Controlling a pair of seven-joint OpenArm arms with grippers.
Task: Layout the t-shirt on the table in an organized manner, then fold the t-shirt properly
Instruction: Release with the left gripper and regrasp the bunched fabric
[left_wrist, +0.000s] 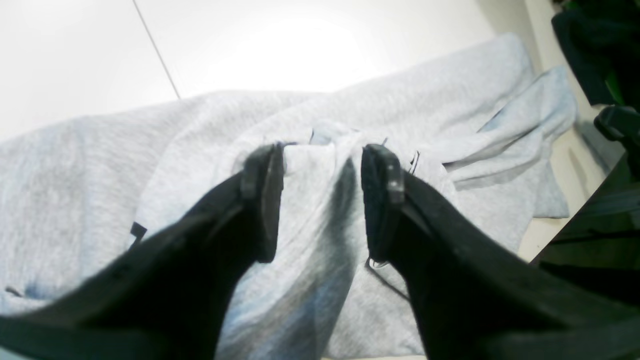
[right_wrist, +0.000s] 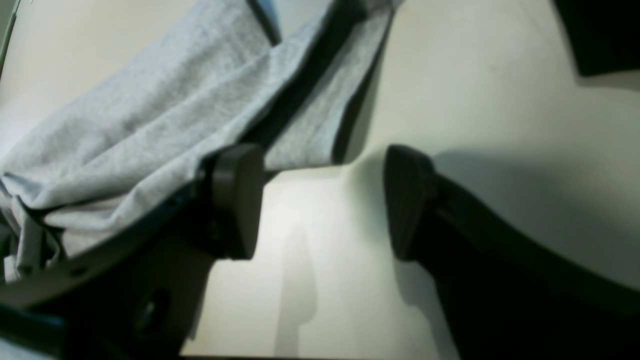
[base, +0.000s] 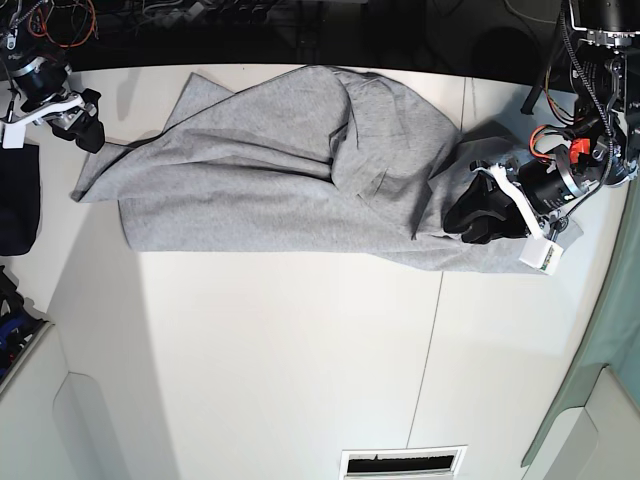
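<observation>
- Lying rumpled across the counter's (base: 300, 350) far side, the t-shirt (base: 280, 170) isn't flat yet.
- Left claw (left_wrist: 322, 165) hovers above a raised fold, parted, probably to tug it smooth.
- Right claw (right_wrist: 322, 200) gapes wide over bare counter beside the hem, empty.

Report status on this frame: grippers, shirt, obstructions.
Left gripper jaws apart above a ridge of the t-shirt. Right gripper open over bare table, beside the shirt's edge. Shirt rumpled, unfolded. Nothing in the way.

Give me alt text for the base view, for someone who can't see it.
A light heather-grey cotton t-shirt lies rumpled and partly spread across the far side of a large white table, seen from above. The left gripper hovers above the shirt's right end with its fingers apart, while the right gripper sits at the shirt's left corner.
</observation>
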